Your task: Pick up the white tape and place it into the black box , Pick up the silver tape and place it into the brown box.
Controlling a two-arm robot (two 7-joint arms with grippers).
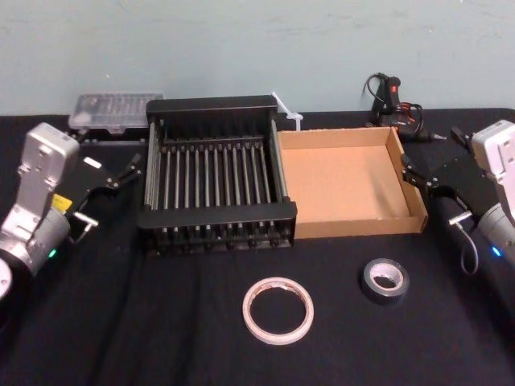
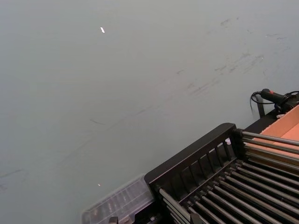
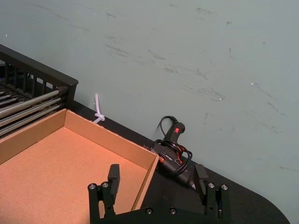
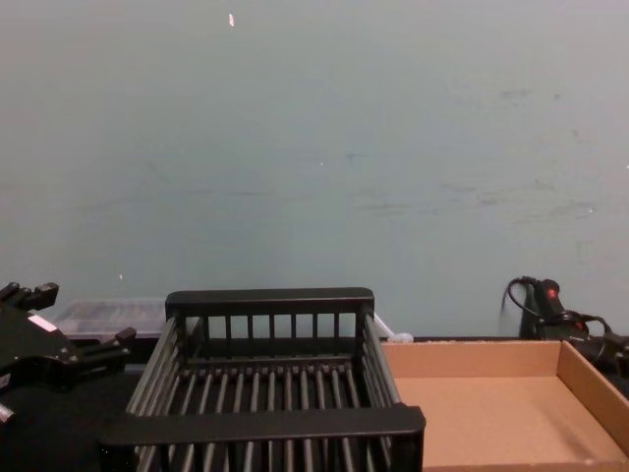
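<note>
1. Two tapes lie flat on the desk [image 1: 121, 338]. The white tape [image 1: 278, 310] sits near the middle of the front edge, and the silver tape [image 1: 384, 281] lies right of it, apart.
2. Two open-topped boxes stand touching toward the back edge, the black box [image 1: 217, 215] on the left and the brown box [image 1: 362, 223] on the right.
3. Bare cloth separates the tapes from the boxes.
4. The left gripper [image 1: 125, 173] hovers beside the black box and the right gripper [image 1: 409, 170] beside the brown box. Each has its fingers spread and grips nothing.
5. A yellow sticker [image 1: 60, 201] on the left arm is too small to read.

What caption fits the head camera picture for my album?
Open left gripper and right gripper flank the black box and brown box; white tape and silver tape lie nearer.
</note>
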